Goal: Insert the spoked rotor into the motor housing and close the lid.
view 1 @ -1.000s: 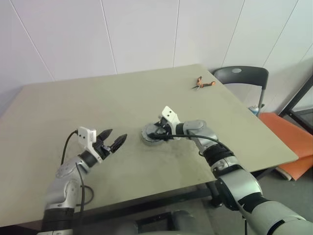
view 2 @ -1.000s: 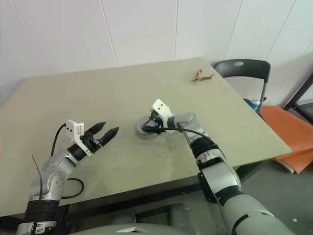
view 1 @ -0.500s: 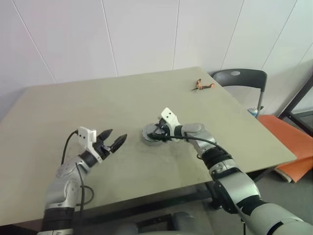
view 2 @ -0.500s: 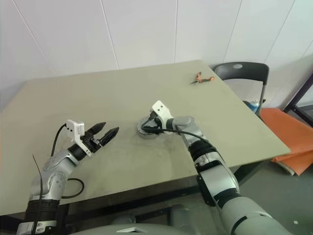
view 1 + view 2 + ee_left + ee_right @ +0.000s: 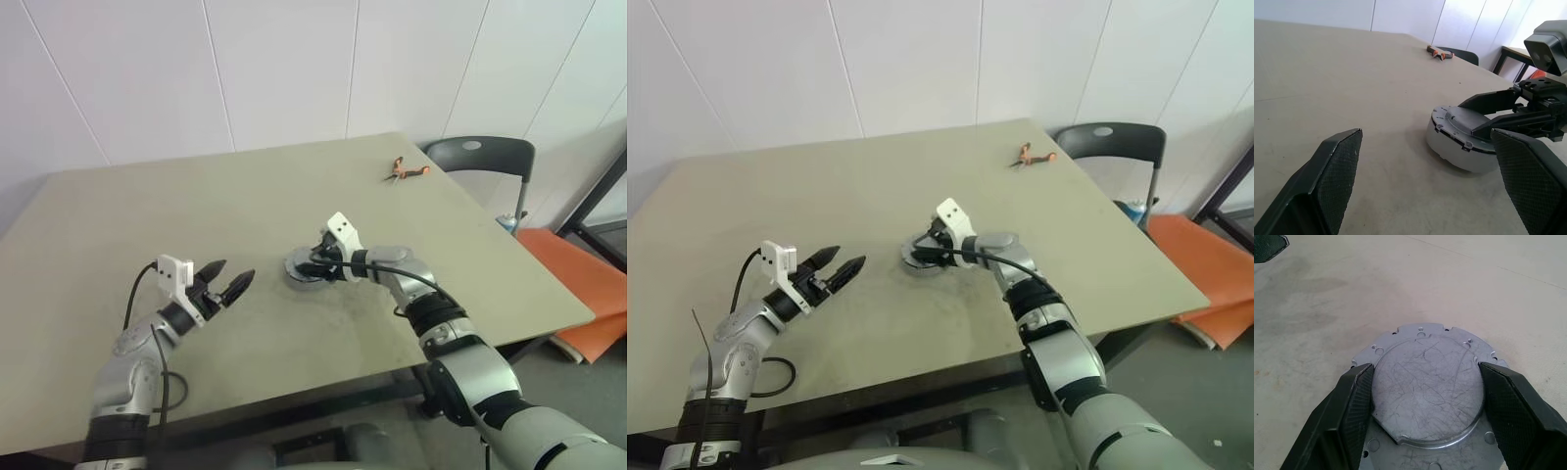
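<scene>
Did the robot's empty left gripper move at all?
No. The open black left gripper hovers where it did, left of the round grey metal lid.

Both arms are silver-grey shells with black joint bands, pretty sleek. Each wrist has a white boxy camera block on it, with a thin black cable looping back along the forearm. Fingers (image 5: pixel 1334 169) are black, wedge-shaped, with a fine dimpled grip texture on the pads.

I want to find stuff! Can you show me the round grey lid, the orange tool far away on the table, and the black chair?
lid (image 5: pixel 1427 391), right wrist view, its scratched raised centre.
orange tool (image 5: pixel 404 170), left eye view, its handles.
black chair (image 5: pixel 1109 139), right eye view, its seat.
</scene>
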